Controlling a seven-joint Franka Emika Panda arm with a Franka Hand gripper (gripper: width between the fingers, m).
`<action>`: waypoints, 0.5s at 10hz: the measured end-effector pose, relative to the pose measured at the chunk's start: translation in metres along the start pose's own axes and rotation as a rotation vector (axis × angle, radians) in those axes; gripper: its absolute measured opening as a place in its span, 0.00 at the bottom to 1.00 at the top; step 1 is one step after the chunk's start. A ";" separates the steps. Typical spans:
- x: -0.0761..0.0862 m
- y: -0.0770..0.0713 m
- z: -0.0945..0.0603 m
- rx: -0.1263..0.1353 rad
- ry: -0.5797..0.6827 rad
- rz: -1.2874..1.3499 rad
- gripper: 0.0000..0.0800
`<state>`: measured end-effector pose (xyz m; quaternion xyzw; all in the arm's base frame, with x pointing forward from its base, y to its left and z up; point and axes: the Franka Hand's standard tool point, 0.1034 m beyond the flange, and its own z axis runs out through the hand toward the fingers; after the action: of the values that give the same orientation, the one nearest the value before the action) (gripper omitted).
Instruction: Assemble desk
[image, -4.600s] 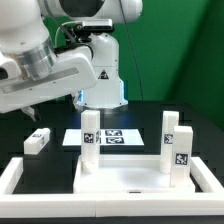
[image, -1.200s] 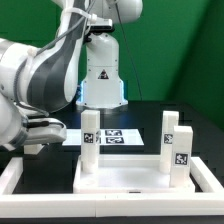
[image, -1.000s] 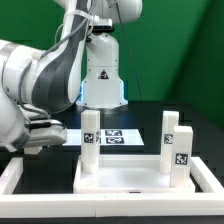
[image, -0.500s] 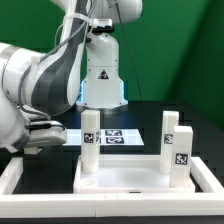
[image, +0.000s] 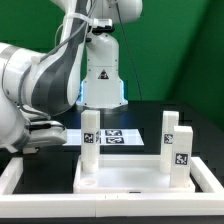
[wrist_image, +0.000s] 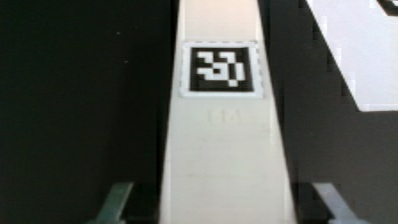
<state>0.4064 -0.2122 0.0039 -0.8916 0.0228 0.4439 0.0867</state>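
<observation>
From the wrist view I see the hand (wrist_image: 217, 205) with one finger on each side of a white leg (wrist_image: 221, 130) lying on the black counter (wrist_image: 80, 110); both fingers press against it, so it grips. In the exterior view the tabletop (image: 140, 176) carries three upright legs (image: 91, 140), near the marker board (image: 120, 137).

This is a robotics lab set up for recording. A large white robot arm (image: 45, 85) stands on a black counter (image: 190, 118) before a plain green backdrop (image: 180, 50). A marker board (image: 112, 138) of black-and-white tags lies flat on the counter, a low white border rail (image: 12, 178) fences the work area, and the white furniture parts (image: 175, 150) carry similar tags.
</observation>
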 end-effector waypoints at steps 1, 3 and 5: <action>0.000 0.000 0.000 0.000 0.000 0.000 0.36; 0.000 0.000 0.000 0.000 0.000 0.000 0.36; -0.007 -0.011 -0.025 -0.009 0.011 -0.036 0.36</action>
<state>0.4233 -0.2055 0.0253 -0.8947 0.0054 0.4374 0.0903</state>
